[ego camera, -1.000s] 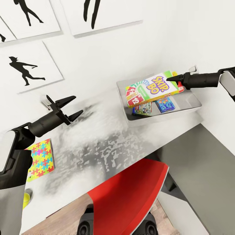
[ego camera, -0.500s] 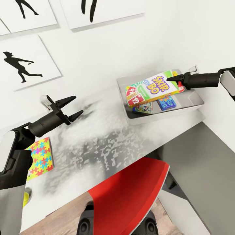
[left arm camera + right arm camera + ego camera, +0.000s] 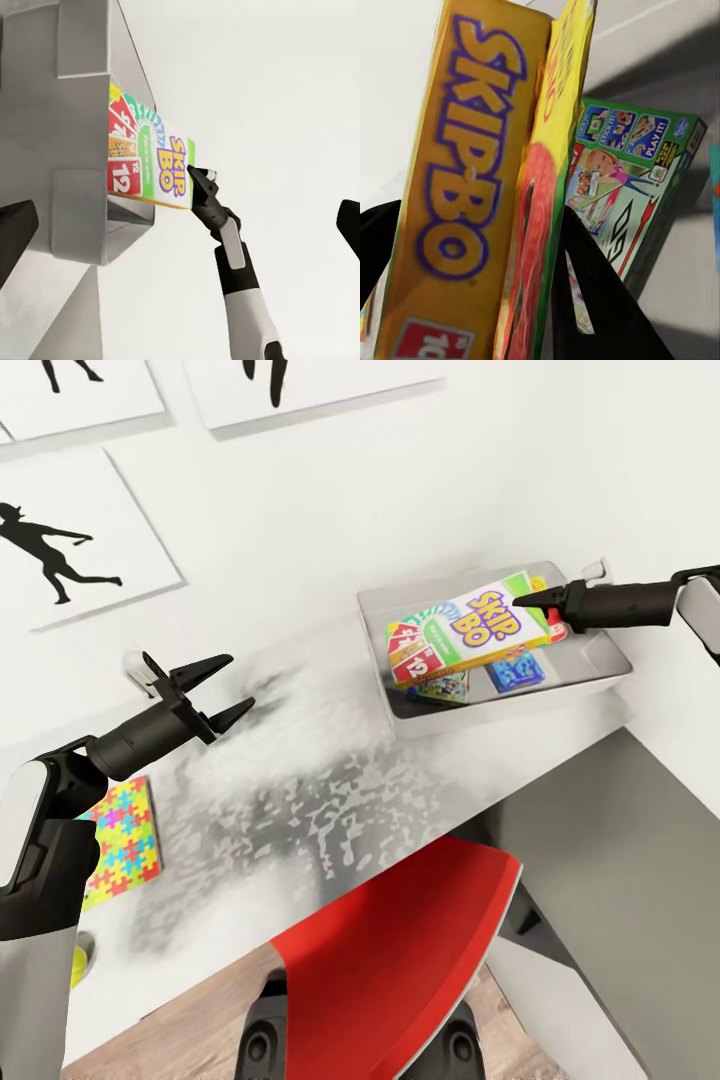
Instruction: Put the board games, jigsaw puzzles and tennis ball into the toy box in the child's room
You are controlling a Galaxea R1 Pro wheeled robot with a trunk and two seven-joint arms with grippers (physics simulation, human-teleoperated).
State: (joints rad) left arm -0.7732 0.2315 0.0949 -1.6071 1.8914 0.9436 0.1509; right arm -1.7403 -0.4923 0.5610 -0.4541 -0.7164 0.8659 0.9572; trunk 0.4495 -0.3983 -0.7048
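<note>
Now the right gripper (image 3: pixel 528 600) pinches the SKIP-BO box (image 3: pixel 470 630) by its edge over the toy box (image 3: pixel 600 682), presumably for release onto the two games already inside, while the left gripper (image 3: pixel 225 688) hovers spread wide; the view has drifted slightly since earlier.

This is a kid's room in a home. The white wall (image 3: pixel 330 490) has pictures of black ball players (image 3: pixel 60 545) on it. Below the pictures is a long white tabletop (image 3: pixel 330 800). A grey toy box (image 3: pixel 600 685) sits on the tabletop, with bright game boxes inside, like the SKIP-BO box (image 3: pixel 470 628). A colourful jigsaw puzzle (image 3: pixel 120 840) lies on the tabletop too. A red chair (image 3: pixel 400 950) is tucked in at the tabletop, on a wood floor (image 3: pixel 190 1040).
</note>
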